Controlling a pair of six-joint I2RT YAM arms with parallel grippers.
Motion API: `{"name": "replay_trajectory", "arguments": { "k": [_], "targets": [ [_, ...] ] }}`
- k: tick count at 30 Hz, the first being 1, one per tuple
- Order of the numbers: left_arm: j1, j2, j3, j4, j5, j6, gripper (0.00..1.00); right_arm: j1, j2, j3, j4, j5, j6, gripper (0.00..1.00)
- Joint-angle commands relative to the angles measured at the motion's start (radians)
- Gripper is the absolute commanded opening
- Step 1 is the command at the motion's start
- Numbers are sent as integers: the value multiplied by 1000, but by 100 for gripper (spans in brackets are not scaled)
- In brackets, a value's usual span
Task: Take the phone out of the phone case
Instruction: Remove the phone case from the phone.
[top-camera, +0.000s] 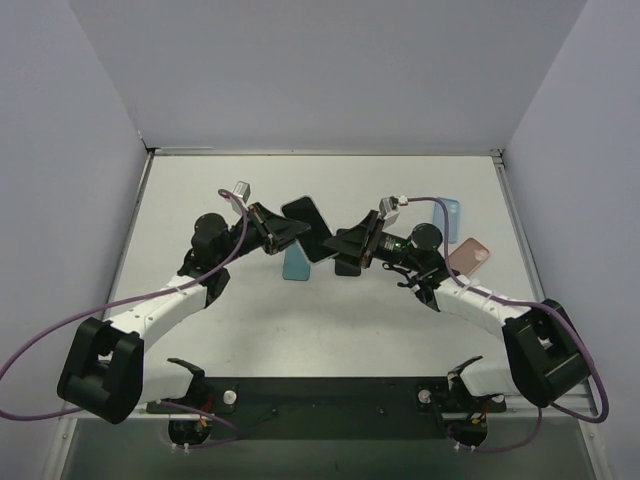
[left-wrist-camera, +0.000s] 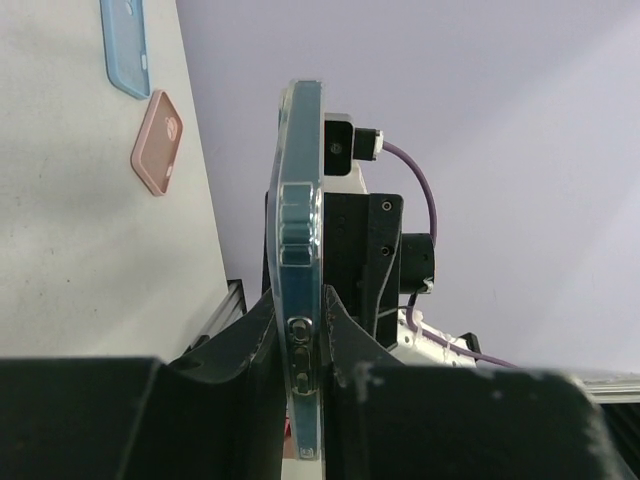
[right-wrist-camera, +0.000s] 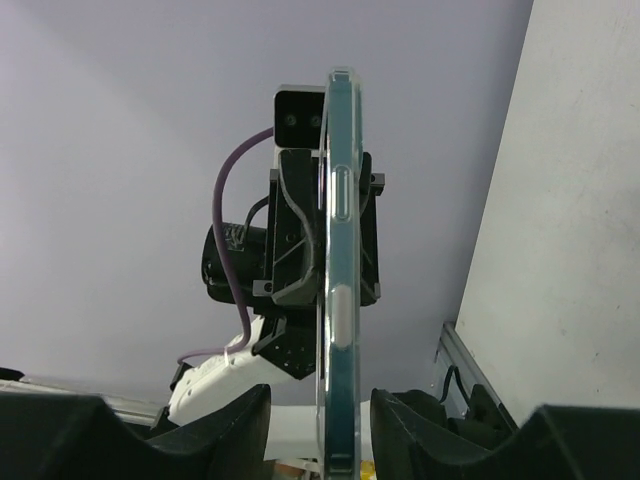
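A black phone in a clear case (top-camera: 308, 225) is held in the air between both arms above the middle of the table. In the left wrist view it stands edge-on (left-wrist-camera: 298, 200), and my left gripper (left-wrist-camera: 300, 370) is shut on its lower end, both jaws pressed against its faces. In the right wrist view the cased phone (right-wrist-camera: 338, 250) runs edge-on between the fingers of my right gripper (right-wrist-camera: 320, 430), which is open with a gap on each side. In the top view the left gripper (top-camera: 280, 236) and the right gripper (top-camera: 345, 250) face each other.
A light blue case (top-camera: 297, 264) lies on the table under the held phone. Another blue case (top-camera: 447, 215) and a pink case (top-camera: 470, 256) lie at the right; both also show in the left wrist view, blue (left-wrist-camera: 125, 45) and pink (left-wrist-camera: 157, 140).
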Motion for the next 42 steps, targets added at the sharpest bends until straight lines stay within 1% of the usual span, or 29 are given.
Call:
{"name": "replay_trajectory", "arguments": {
  "k": [1,3,7,14,17,18,19,21,23,24,25,26,27,28,29,31,34,36,37,38,40,41,42],
  "targets": [
    [8,-10,34,93,-1,7,0,-39,-101,-15,55,-34,-39,41],
    [11,-8,34,97,1,4,0,-47,-118,-20,24,-33,-52,41],
    [14,-8,29,114,-4,-8,0,-50,-133,-8,0,-33,-61,37],
    [14,-14,32,123,-6,-16,0,-15,-72,49,-23,-44,-85,36],
    [14,-16,32,128,-7,-20,0,2,-32,74,-1,-44,-75,23],
    [14,-17,32,131,-7,-20,0,8,-23,81,19,-41,-69,7],
    [14,-19,29,134,-6,-25,0,13,-3,84,33,-35,-52,2],
    [14,-22,26,146,-6,-32,0,19,18,88,94,-36,-27,0],
    [14,-25,25,151,-6,-39,0,24,61,83,153,-36,28,0],
    [13,-26,23,151,-4,-37,0,27,75,81,215,-38,48,0],
    [14,-23,35,140,4,-37,2,30,100,77,243,-36,65,0],
    [13,-20,39,131,7,-36,12,33,107,71,272,-33,95,0],
    [13,-17,45,125,11,-33,18,34,114,69,304,-31,103,0],
    [13,-13,49,123,16,-33,29,37,120,68,311,-33,106,0],
    [13,-11,52,122,17,-33,34,40,120,68,311,-33,105,0],
    [11,-10,55,117,17,-31,39,47,109,69,302,-34,97,0],
    [13,-2,55,117,17,-26,42,48,86,75,276,-36,76,0],
    [13,-2,49,125,17,-28,40,48,68,78,239,-36,53,0],
    [13,-2,45,134,11,-36,37,47,49,78,219,-38,36,0],
    [13,-2,43,134,13,-37,24,50,40,83,170,-39,19,0],
    [11,0,43,135,11,-39,10,53,14,89,115,-47,-36,0],
    [13,0,43,135,11,-40,0,54,6,92,64,-50,-50,0],
    [13,1,42,139,11,-40,0,54,-1,92,44,-50,-67,0]
  ]
}}
